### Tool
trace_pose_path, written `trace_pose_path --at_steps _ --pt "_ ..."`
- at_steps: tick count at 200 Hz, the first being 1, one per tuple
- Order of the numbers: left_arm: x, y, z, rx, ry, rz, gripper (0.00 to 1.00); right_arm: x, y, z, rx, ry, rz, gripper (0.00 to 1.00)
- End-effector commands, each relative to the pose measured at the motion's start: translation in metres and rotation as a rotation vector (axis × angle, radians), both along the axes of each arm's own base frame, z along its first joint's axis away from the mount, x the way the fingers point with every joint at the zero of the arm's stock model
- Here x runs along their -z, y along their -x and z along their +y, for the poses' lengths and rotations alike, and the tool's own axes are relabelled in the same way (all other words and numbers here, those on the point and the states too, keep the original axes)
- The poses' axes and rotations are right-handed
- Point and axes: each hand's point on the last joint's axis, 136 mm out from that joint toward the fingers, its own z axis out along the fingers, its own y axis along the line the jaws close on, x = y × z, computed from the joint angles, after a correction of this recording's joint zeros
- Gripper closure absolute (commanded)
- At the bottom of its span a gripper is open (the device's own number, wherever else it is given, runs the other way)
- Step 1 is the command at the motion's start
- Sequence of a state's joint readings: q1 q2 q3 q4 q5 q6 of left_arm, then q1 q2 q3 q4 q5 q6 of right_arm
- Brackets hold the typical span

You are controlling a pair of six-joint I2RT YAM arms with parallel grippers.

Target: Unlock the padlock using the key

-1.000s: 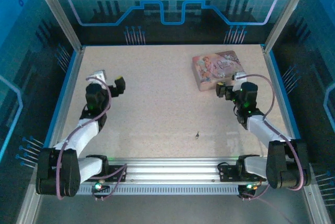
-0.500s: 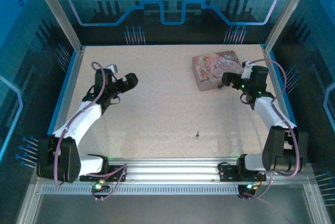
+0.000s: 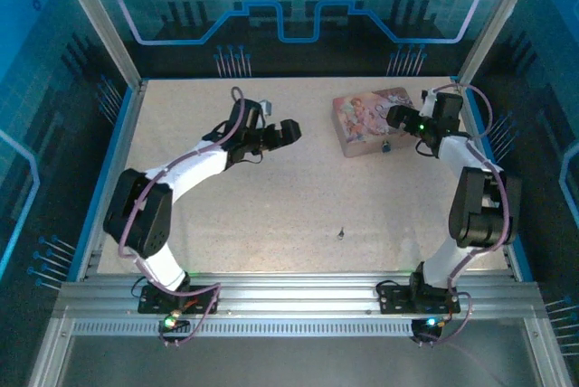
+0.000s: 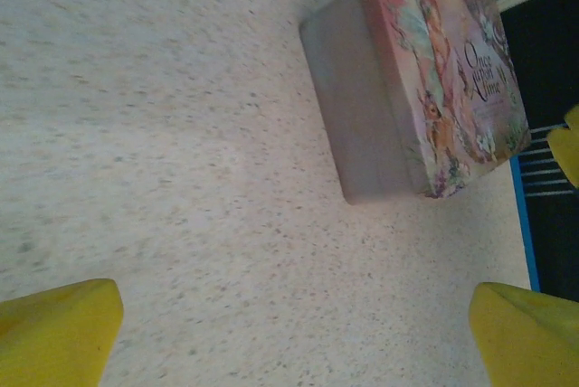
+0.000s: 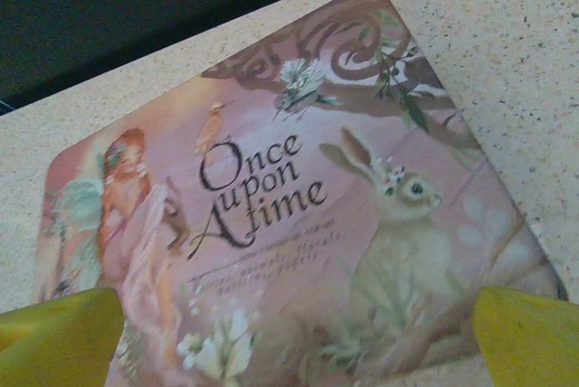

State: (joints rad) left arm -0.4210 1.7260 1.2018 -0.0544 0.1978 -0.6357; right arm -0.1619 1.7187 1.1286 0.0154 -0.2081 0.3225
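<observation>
Two arms reach over one speckled beige tabletop (image 3: 271,206). One pink picture-printed tin (image 3: 366,120) sits toward the far right. One tiny dark key (image 3: 340,233) lies alone on bare surface near the front middle, well apart from both arms. One small grey-blue speck (image 3: 386,146) sits just beside the tin's near wall. It may be the padlock, but it is too small to tell.

The left fingers (image 3: 286,131) hang over the middle of the far half and point at the tin. Their yellow tips (image 4: 54,333) stand wide apart, with nothing between them. The right fingers (image 3: 398,120) hover over the right end of the tin. Their tips (image 5: 529,333) are likewise spread, with the lid (image 5: 289,197) below them.

A blue rim edges the tabletop. Aluminium posts (image 3: 99,21) and blue-lit panels with a gear graphic wall it in.
</observation>
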Motion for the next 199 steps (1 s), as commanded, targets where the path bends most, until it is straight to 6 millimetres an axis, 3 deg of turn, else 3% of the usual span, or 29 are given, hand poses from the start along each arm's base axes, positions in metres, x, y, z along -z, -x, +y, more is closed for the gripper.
trace_pose_path --at_steps 1,37,86,103,157,199 --pt "-0.004 -0.005 -0.038 0.074 0.063 0.014 0.01 0.005 -0.011 -0.006 -0.009 -0.026 0.03 0.03" --pt "0.01 -0.013 -0.084 0.162 0.101 0.053 0.02 0.022 -0.024 -0.008 -0.041 -0.022 0.092 0.09" --pt "0.021 -0.031 -0.115 0.21 0.157 0.072 0.05 0.037 -0.033 -0.014 -0.07 -0.012 0.162 0.12" --pt "0.026 -0.035 -0.122 0.218 0.165 0.083 0.06 0.037 -0.034 -0.015 -0.067 -0.001 0.165 0.13" --pt "0.036 -0.047 -0.133 0.23 0.169 0.095 0.06 0.006 -0.04 -0.035 0.008 0.064 0.068 0.05" --pt "0.041 -0.054 -0.14 0.236 0.17 0.101 0.07 0.007 -0.045 -0.043 0.04 0.08 0.064 0.03"
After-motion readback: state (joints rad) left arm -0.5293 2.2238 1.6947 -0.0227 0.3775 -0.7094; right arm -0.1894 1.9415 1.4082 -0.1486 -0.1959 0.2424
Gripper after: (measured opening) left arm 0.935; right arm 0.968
